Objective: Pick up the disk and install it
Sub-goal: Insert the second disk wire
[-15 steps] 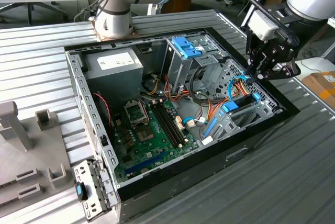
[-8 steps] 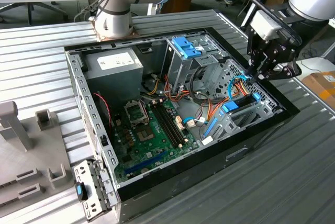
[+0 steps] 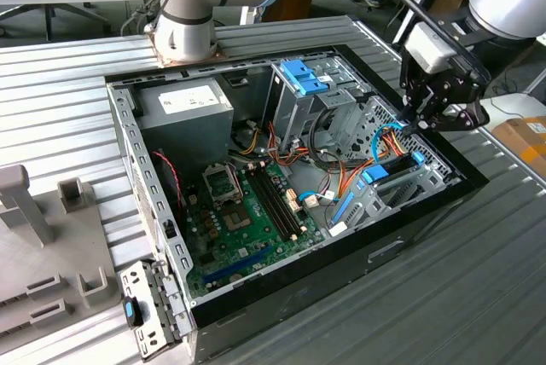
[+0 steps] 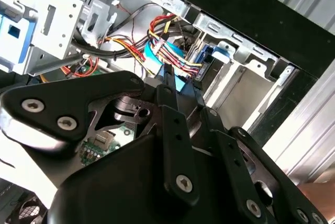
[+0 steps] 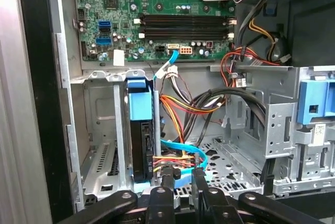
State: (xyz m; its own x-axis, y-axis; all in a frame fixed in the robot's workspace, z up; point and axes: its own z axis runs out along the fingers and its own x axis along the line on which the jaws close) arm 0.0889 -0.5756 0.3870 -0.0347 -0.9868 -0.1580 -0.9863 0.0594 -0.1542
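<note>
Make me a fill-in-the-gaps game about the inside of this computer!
The motherboard inside the computer case is ___ in colour.
The gripper is close to the disk, which stands on its edge with a ___ plastic piece at its end.
The power-supply box carries a ___ label.
Missing words: green; blue; white.

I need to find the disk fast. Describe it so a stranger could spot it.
Look inside the open computer case, at the end by the gripper. The disk stands on edge in the low metal bay. Its blue rails distinguish it from the blue latch atop the upright cage.
</note>
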